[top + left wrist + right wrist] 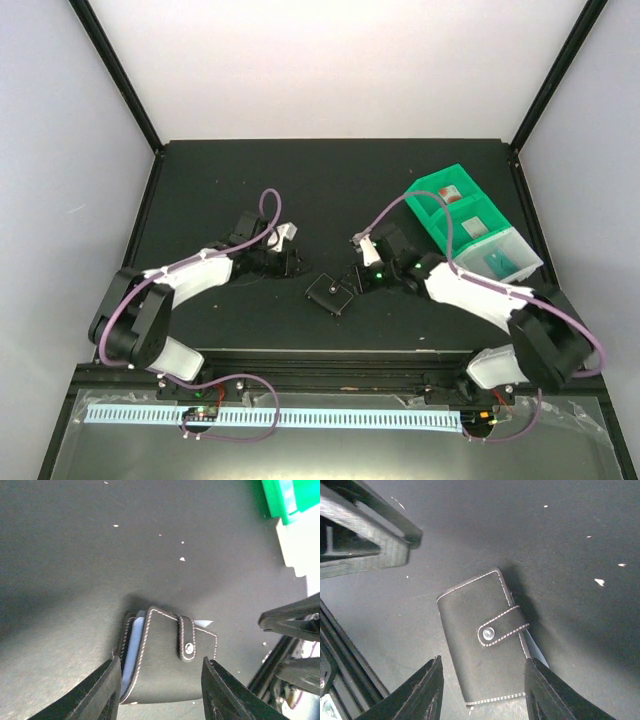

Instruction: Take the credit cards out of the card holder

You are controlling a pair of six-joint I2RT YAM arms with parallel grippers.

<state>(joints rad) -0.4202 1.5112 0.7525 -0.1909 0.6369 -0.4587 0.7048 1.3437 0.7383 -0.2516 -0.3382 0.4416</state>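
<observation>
you are looking down on a black desk [220, 190] with two arms reaching in from the near edge; the card holder [330, 295] lies flat on the desk between them, near the middle, folded shut, black side up; its clasp tab [502, 628] wraps over one edge and is snapped down with a small silver stud; a thin sliver of pale blue shows at the side of the fold.

your left claw [293, 263] sits just to the left of the card holder, apart from it; in its wrist view the two fingers [107, 692] stand parted, released, with the card holder seen in the gap ahead of them; it grips nothing.

your right claw [352, 278] sits just to the right of the card holder, close to its corner; in its wrist view the fingers [427, 692] are parted too, one on either side of the card holder; the finger at the right of that view lines up with the holder's edge, and you cannot tell whether it touches; the claw is not clenched on anything.

at the far right of the desk stand the green trays [418, 205] with a clear tray [530, 255] beside them; what looks like a red card [452, 192] lies in the farther of the green trays, and a teal-green card [497, 263] in the clear tray; both are well apart from the card holder.
</observation>
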